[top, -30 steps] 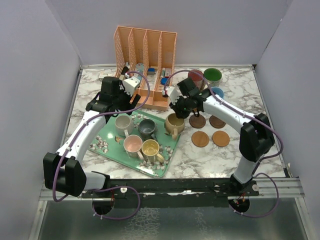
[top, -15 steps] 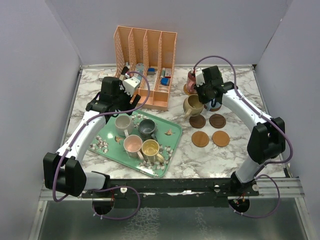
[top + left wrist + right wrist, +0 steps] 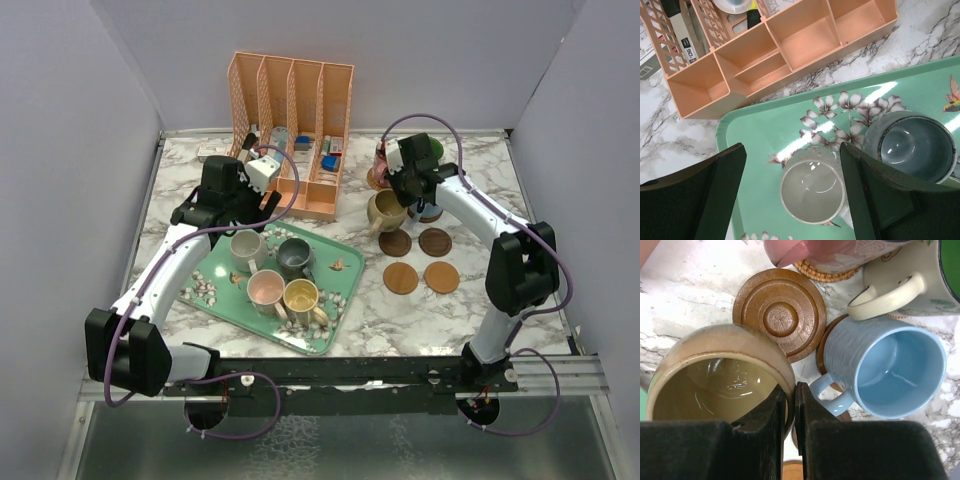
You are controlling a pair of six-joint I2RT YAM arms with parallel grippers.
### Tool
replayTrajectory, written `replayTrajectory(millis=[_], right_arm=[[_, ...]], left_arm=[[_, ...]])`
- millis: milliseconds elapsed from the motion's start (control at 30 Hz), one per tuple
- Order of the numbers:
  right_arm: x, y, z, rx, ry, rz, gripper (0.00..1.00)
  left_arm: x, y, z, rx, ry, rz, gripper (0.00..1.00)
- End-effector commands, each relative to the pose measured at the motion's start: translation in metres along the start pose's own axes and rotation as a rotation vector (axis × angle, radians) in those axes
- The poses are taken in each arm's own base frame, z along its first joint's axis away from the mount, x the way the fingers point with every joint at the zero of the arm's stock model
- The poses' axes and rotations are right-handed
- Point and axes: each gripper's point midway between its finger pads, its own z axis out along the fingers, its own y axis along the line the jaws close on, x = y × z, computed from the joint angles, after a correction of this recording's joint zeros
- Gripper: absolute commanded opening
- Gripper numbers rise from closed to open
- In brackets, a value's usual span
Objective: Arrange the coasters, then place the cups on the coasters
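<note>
My right gripper (image 3: 791, 400) is shut on the rim of a tan cup (image 3: 715, 375), one finger inside and one outside. The cup hangs beside a dark ringed coaster (image 3: 780, 312). A blue cup (image 3: 890, 370) stands on a coaster to its right, with a pink cup (image 3: 830, 252) and a cream, green-lined cup (image 3: 910, 285) behind. My left gripper (image 3: 792, 165) is open, its fingers either side of a cream cup (image 3: 812, 192) on the green tray (image 3: 755, 135), above its rim. A grey-blue cup (image 3: 912, 145) stands next to it. Bare coasters (image 3: 400, 277) lie right of the tray.
An orange desk organiser (image 3: 295, 120) with compartments stands at the back, just behind the tray. A pink cup (image 3: 266, 289) and a yellow cup (image 3: 301, 298) stand at the tray's front. Grey walls close in on both sides.
My right arm has carried the tan cup from the tray's right edge back and to the right, to the cluster of cups and coasters. The left arm has not moved.
</note>
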Motion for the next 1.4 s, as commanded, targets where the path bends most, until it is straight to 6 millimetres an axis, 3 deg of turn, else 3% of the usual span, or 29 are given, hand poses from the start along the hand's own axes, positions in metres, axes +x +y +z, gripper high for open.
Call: replayTrajectory(millis=[0,567,1367], right_arm=[[-0.053,-0.012,-0.005,0.008,-0.181,-0.088,0.01],[-0.063,-0.027,0.018,0.003,-0.197,-0.260,0.01],[-0.061,-0.040,0.049,-0.022,-0.158,-0.277,0.01]], left_arm=[[-0.007,-0.002,-0.006,0.011,-0.045,-0.002,0.79],[-0.006,-0.002,-0.007,0.008,-0.043,0.002,0.79],[-0.004,0.001,-0.003,0.001,-0.031,0.010,0.82]])
